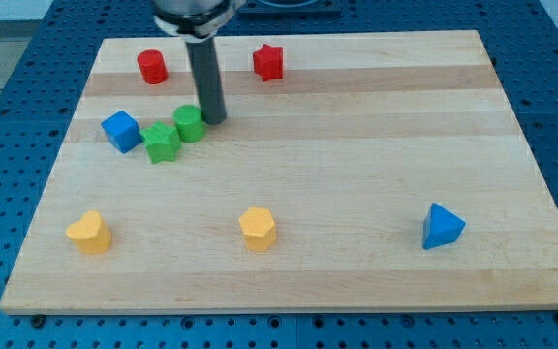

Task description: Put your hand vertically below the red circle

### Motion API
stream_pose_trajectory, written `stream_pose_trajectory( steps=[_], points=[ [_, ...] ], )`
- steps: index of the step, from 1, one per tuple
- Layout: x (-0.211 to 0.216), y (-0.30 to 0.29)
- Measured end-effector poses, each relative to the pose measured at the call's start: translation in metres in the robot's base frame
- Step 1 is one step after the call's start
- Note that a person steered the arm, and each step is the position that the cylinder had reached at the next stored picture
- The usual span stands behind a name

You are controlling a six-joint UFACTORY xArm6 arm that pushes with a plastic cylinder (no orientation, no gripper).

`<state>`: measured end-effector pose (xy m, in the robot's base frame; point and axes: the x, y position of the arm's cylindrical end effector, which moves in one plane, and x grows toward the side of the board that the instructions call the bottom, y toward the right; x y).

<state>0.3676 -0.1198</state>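
The red circle [151, 67] stands near the view's top left of the wooden board [356, 174]. My tip [213, 120] rests on the board below and to the right of the red circle, apart from it. The tip is right next to the green circle [189, 123], at its right side. A green star [162, 143] lies just left of and below the green circle, and a blue cube [121, 131] lies further left.
A red star [268, 62] sits at the view's top, right of the rod. A yellow heart [89, 233] and a yellow hexagon [258, 229] lie near the view's bottom. A blue triangle [442, 227] lies at the bottom right.
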Motion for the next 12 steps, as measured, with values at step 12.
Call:
stream_pose_trajectory(
  steps=[12],
  points=[
    [-0.046, -0.021]
  ],
)
